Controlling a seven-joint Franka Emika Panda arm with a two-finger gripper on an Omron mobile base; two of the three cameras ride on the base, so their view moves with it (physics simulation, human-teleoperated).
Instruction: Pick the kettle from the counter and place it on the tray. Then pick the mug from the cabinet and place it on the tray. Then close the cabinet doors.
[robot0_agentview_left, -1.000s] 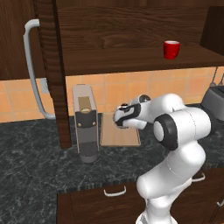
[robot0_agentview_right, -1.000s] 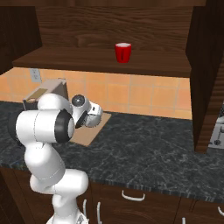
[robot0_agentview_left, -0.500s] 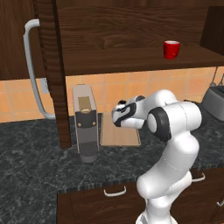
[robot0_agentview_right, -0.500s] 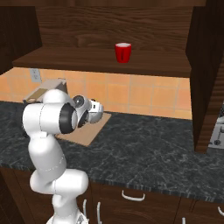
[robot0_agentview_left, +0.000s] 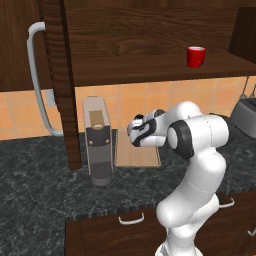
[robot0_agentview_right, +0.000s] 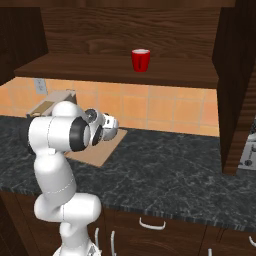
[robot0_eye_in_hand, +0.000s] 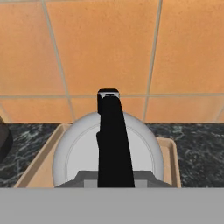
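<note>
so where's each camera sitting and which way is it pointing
Left base view: behind the arm's left, facing the counter, coffee machine, tray and open cabinet; the arm rises at lower right.
Right base view: behind its right, facing the same wall; the arm rises at lower left.
Hand view: on the hand, facing the tiled wall over the kettle, whose black handle sits at the jaws.
Both base views share the mug on the shelf.

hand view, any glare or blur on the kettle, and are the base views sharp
Hand view: the dome-shaped silver-grey kettle is evenly lit and sharp, without glare, its black arched handle crisp over the light-wood tray. Left base view: flat rendered light, sharp, the small red mug clear on its shelf. Right base view: equally sharp, with soft shade under the dark brown cabinet shelf.
</note>
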